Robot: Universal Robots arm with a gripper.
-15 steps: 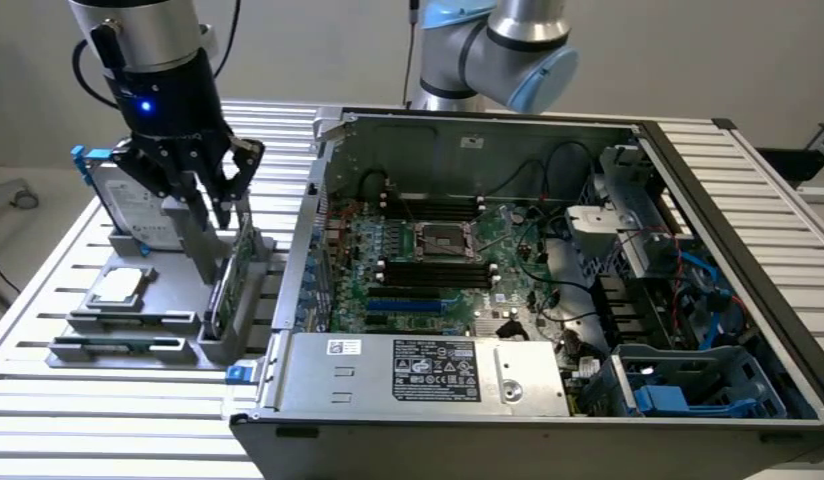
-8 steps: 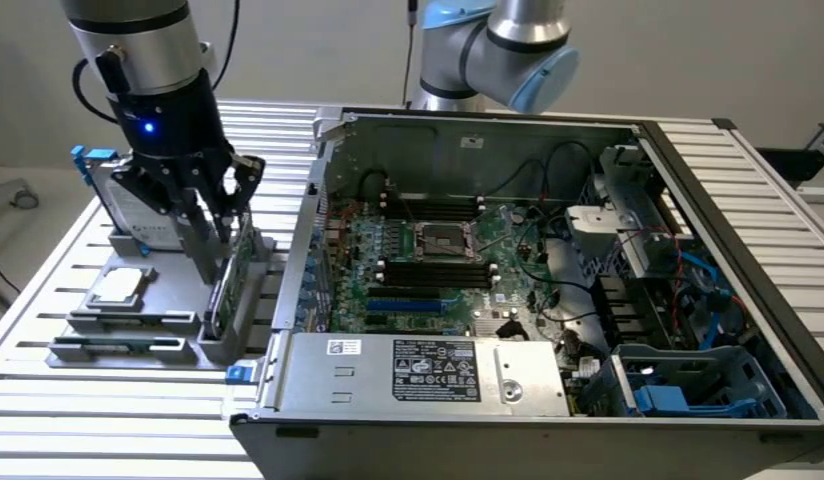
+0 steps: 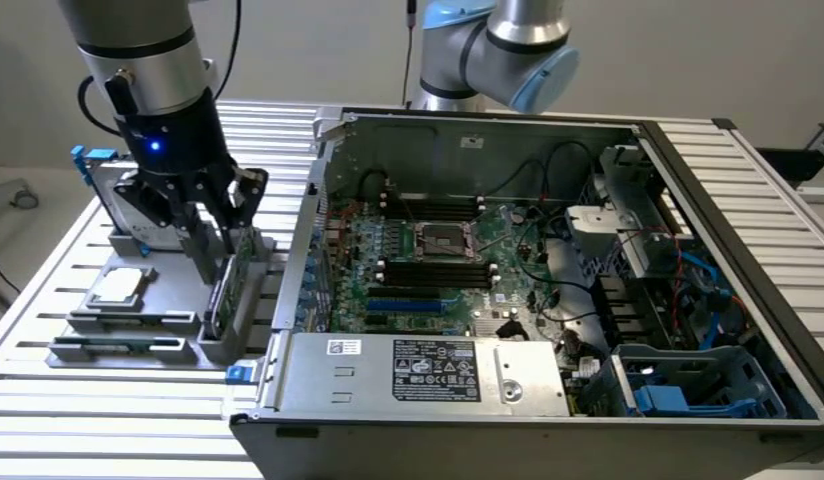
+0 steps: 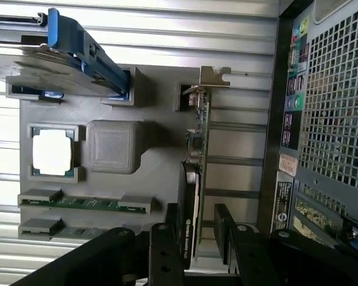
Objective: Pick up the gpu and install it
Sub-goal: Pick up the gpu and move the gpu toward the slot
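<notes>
The gpu (image 3: 227, 292) stands on its edge in a slot of the grey holder tray (image 3: 81, 322), to the exterior view's left of the open computer case (image 3: 732, 250). In the wrist view the gpu (image 4: 193, 179) shows a black shroud on one face, a green board on the other and a metal bracket at its far end. My gripper (image 3: 220, 252) hangs just over it, open. The two black fingers (image 4: 167, 250) straddle the card's near end, with a gap between the other finger and the green board. My gripper (image 4: 196, 238) holds nothing.
On the same tray (image 4: 158, 173) lie a silver hard drive with blue rails (image 4: 65, 53), a square CPU chip (image 4: 52, 152) and two memory sticks (image 4: 83, 204). The case's rear panel (image 4: 333, 119) is close beside the gpu. The motherboard (image 3: 439, 260) lies exposed inside the case.
</notes>
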